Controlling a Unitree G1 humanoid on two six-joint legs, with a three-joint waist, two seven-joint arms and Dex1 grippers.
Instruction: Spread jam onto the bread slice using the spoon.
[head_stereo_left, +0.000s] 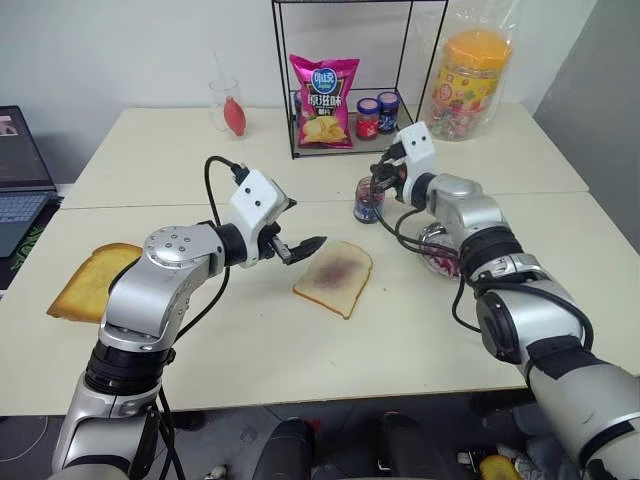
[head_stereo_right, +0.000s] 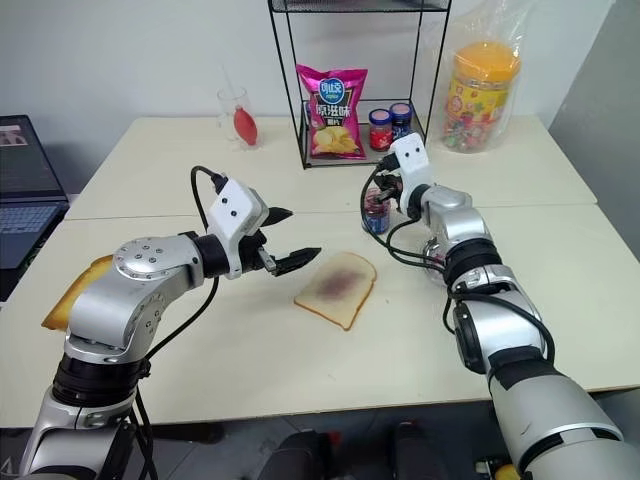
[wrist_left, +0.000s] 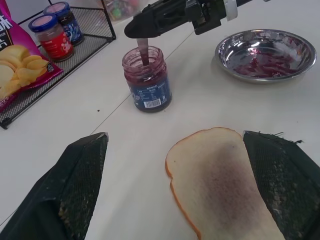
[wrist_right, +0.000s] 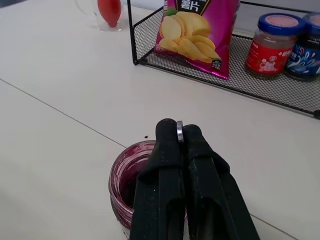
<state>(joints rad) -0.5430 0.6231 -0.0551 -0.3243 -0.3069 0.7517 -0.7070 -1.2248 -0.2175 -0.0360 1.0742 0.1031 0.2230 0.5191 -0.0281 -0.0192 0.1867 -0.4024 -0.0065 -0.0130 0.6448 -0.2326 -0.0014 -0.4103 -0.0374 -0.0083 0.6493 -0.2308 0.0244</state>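
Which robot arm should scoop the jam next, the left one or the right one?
The right. Its right gripper already pinches the spoon, dipped into the open jam jar. The left gripper hangs open and empty beside the bread slice.

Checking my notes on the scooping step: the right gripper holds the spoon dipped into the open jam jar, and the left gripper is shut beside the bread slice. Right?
Not quite: the left gripper is open, as the left wrist view shows, its fingers spread beside the bread slice. The rest stands: the right gripper holds the spoon dipped into the jam jar.
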